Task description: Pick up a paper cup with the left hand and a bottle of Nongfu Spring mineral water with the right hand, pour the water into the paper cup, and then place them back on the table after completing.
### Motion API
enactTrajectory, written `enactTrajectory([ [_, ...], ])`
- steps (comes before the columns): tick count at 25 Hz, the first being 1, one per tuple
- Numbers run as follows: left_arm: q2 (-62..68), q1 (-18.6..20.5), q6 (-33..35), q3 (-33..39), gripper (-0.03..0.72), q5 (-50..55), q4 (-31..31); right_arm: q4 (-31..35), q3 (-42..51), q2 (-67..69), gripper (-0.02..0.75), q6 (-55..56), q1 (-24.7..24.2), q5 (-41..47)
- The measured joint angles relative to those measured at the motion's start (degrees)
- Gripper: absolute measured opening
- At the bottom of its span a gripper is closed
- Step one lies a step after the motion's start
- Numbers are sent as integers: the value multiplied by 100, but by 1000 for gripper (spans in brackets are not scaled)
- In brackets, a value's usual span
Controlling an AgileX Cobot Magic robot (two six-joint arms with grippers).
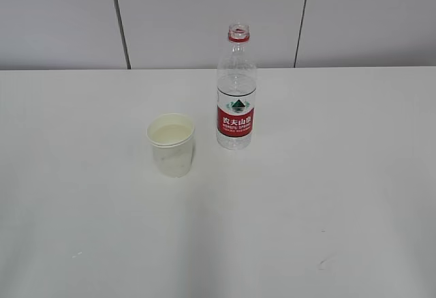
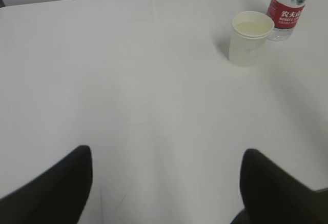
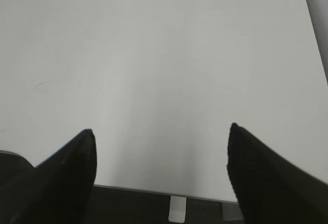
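Note:
A white paper cup [image 1: 172, 144] stands upright on the white table [image 1: 306, 209], with liquid in it. An uncapped clear bottle with a red Nongfu Spring label [image 1: 236, 93] stands upright just behind and to the right of the cup, more than half full. Both also show at the top right of the left wrist view: the cup [image 2: 250, 38] and the bottle [image 2: 288, 6]. My left gripper [image 2: 166, 155] is open and empty, well short of the cup. My right gripper [image 3: 161, 131] is open and empty over the table's near edge. Neither arm shows in the exterior view.
A grey panelled wall [image 1: 204, 11] runs behind the table. The table's front edge [image 3: 154, 190] with a small white bracket [image 3: 177, 208] under it shows in the right wrist view. Faint scuffs [image 1: 323, 264] mark the tabletop at the front right.

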Motion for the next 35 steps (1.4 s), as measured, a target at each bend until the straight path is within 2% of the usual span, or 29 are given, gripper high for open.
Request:
enactTrajectory([
  [4,0,0,0,6,543,5,0,0,0,-376,587,0,242,0],
  [18,0,0,0,12,543,5,-44,-10,0,-427,587,11,451,0],
  [35,0,0,0,12,543,5,-44,-10,0,-427,587,19,461,0],
])
